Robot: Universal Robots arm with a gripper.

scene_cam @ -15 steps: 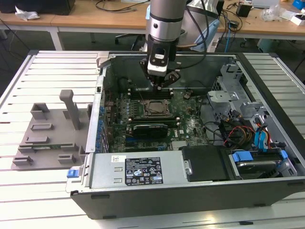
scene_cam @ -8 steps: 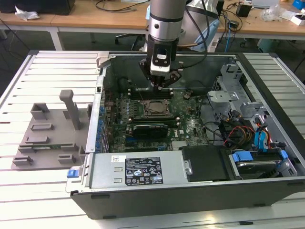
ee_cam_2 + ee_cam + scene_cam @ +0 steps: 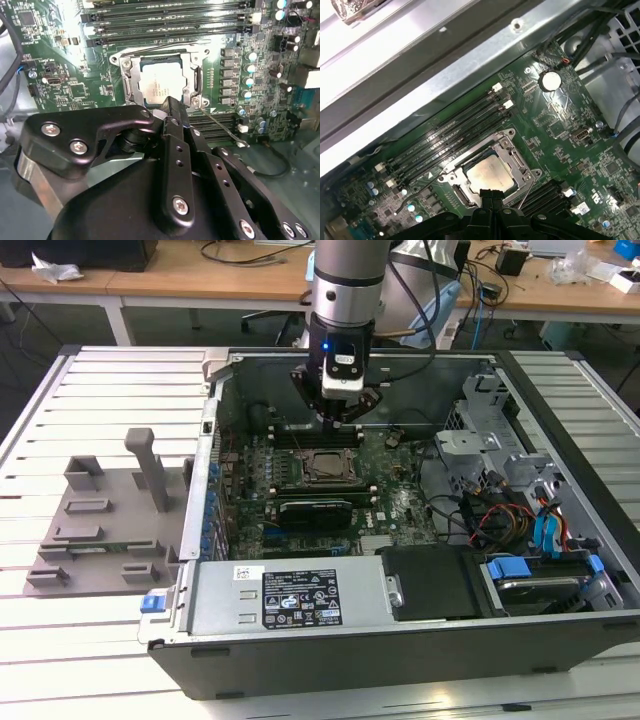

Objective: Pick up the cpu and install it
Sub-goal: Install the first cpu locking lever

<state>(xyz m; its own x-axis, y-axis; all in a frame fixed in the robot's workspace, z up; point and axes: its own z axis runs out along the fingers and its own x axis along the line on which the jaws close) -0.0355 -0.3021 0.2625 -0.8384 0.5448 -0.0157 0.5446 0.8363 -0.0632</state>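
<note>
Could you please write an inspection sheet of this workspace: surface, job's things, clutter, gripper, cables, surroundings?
Surface: slatted pale metal table bearing an open computer case.
Job's things: cpu lies in the socket on the green motherboard, socket frame open; seen in both wrist views.
Clutter: grey fixture block at the exterior view's left.
Gripper: gripper above the memory slots, beside the socket, fingers together, holding nothing.
Cables: coloured bundle and blue connectors at the case's right.
Surroundings: wooden desks behind.
</note>
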